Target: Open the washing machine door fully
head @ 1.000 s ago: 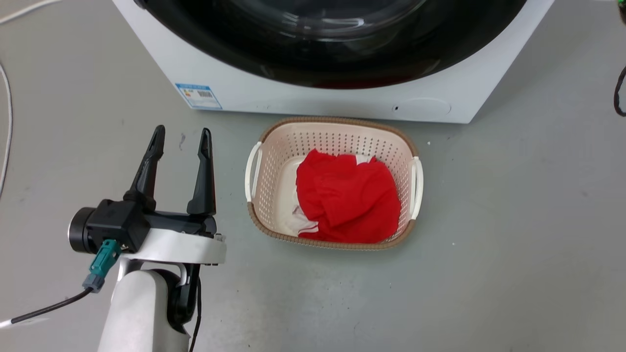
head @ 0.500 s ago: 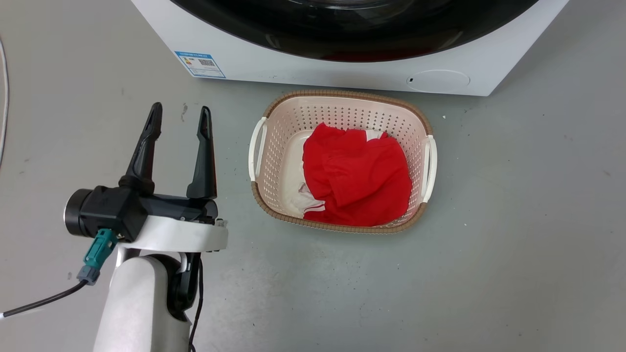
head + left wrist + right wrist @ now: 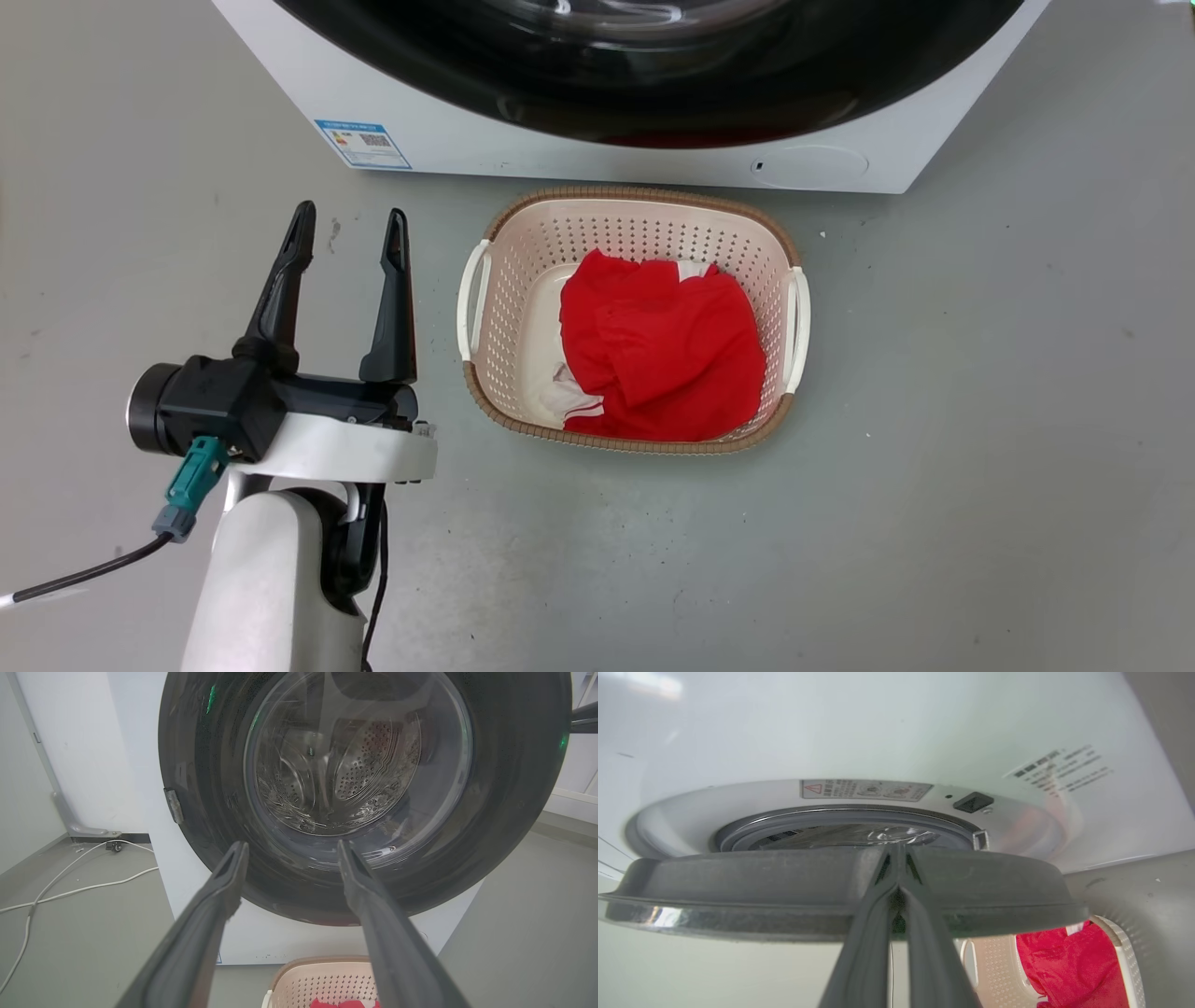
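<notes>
The washing machine door is a glossy black disc with a clear glass bowl at its centre. In the right wrist view I see the door edge-on, standing ajar from the white machine front, with the grey rubber ring in the gap. My right gripper is shut, its tips together at the door's rim and nothing visible between them. Its dark fingers also show at the door's right edge in the left wrist view. My left gripper hangs open and empty over the floor, pointing at the door.
A beige perforated basket holding red clothing stands on the grey floor just before the machine. The machine's lower front carries a small round white flap and a blue label. White cables lie on the floor left of the machine.
The whole head picture has shifted between frames, so the camera moved. My left gripper keeps the same open pose, and the basket stays in place before the machine.
</notes>
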### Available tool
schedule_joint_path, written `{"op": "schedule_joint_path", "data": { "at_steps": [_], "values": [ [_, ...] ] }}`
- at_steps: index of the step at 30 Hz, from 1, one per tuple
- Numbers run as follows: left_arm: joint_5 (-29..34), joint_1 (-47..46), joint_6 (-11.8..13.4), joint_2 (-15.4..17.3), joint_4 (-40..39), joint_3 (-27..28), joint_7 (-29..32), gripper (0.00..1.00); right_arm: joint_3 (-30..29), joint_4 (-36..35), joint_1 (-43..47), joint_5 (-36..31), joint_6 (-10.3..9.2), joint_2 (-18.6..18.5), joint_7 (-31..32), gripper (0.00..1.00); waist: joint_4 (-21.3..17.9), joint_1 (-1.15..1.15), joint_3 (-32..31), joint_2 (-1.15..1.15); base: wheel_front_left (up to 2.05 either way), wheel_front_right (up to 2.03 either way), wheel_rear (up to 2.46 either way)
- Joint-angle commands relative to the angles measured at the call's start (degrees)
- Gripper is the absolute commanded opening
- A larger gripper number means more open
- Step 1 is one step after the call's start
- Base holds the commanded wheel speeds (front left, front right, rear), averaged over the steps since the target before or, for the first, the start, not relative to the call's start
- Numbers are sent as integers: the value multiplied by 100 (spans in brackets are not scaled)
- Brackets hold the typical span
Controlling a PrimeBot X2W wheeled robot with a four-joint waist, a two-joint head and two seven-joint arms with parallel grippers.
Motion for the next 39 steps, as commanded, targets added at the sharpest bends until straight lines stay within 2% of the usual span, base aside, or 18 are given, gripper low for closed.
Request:
{"op": "schedule_joint_path", "data": {
  "at_steps": [1,7,20,32,39],
  "values": [
    [14,36,-13,-3,23,5,-15,100,31,16,8,95,88,554,263,0,-17,0,-30,0,0,0,0],
    [20,83,-13,-3,90,0,-15,100,-32,-167,229,242,56,359,580,0,-61,0,-193,0,0,0,0],
    [111,346,-14,-4,277,-10,-15,100,122,-838,1059,525,57,623,1678,0,-103,0,-708,0,0,0,0],
    [171,755,-13,-1,624,-34,-15,100,550,-2358,2743,911,56,914,2498,0,-103,0,-1428,0,0,0,0],
    [130,904,-13,-2,784,-29,-15,100,1231,-3433,3777,1044,56,987,2700,0,-76,0,-1691,0,0,0,0]
  ]
}}
